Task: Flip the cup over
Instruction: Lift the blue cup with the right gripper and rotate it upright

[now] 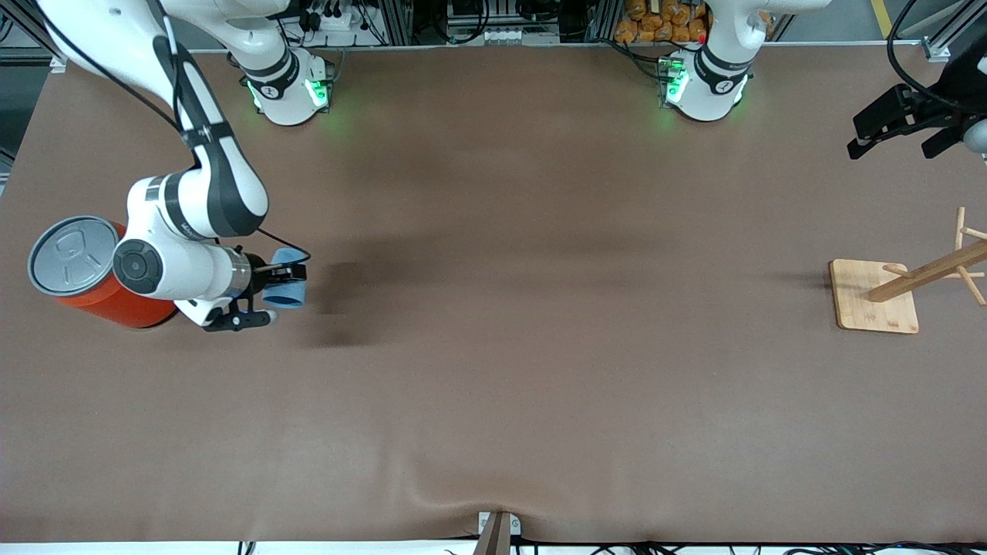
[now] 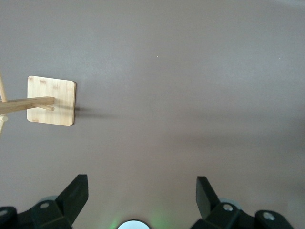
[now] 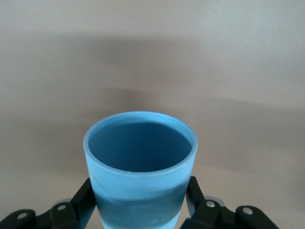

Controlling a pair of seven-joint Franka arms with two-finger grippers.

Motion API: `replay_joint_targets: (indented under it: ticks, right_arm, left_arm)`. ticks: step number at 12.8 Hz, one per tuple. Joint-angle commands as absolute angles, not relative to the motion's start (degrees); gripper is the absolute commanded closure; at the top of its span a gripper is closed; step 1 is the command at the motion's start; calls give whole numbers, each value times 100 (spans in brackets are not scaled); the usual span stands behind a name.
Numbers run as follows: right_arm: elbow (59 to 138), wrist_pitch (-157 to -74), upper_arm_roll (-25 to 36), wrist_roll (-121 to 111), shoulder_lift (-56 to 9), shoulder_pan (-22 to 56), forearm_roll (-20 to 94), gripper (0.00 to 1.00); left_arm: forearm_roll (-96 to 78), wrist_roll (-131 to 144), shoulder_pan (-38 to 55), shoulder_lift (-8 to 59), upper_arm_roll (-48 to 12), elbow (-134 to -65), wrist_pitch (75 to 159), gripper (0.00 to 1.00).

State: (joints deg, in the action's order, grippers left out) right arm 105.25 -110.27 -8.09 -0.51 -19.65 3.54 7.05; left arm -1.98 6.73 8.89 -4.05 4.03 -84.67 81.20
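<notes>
The small light-blue cup (image 1: 284,296) lies sideways between the fingers of my right gripper (image 1: 288,279), which is shut on it. It is beside the orange canister, near the right arm's end of the table. In the right wrist view the cup (image 3: 140,164) shows its darker blue inside, its mouth pointing away from the hand. The right gripper (image 3: 139,204) presses a black finger against each side of the cup's lower body. My left gripper (image 1: 894,142) hangs open and empty at the left arm's end. In the left wrist view the left gripper (image 2: 141,191) has only bare table between its fingers.
A large orange canister (image 1: 108,301) with a grey lid (image 1: 68,254) stands close against the right arm's wrist. A wooden peg stand on a square base (image 1: 875,297) sits near the left arm's end, and its base (image 2: 51,100) also shows in the left wrist view. Brown mat (image 1: 540,347) covers the table.
</notes>
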Motion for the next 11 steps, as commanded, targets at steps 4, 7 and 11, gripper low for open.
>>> replay_joint_targets:
  ticks: [4, 7, 11]
  right_arm:
    - [8565, -11012, -2205, -886, -2976, 902, 21, 100]
    - [7876, -11414, -2259, -1169, -3733, 2115, -1209, 100]
    - [7857, -12234, -2241, -1380, -4384, 3021, -2583, 100]
  left_arm:
    - [-229, 624, 853, -466, 404, -8437, 8033, 0]
    - [-229, 624, 852, -440, 413, -8438, 8042, 0]
    - [-220, 624, 852, -431, 413, -8455, 8042, 0]
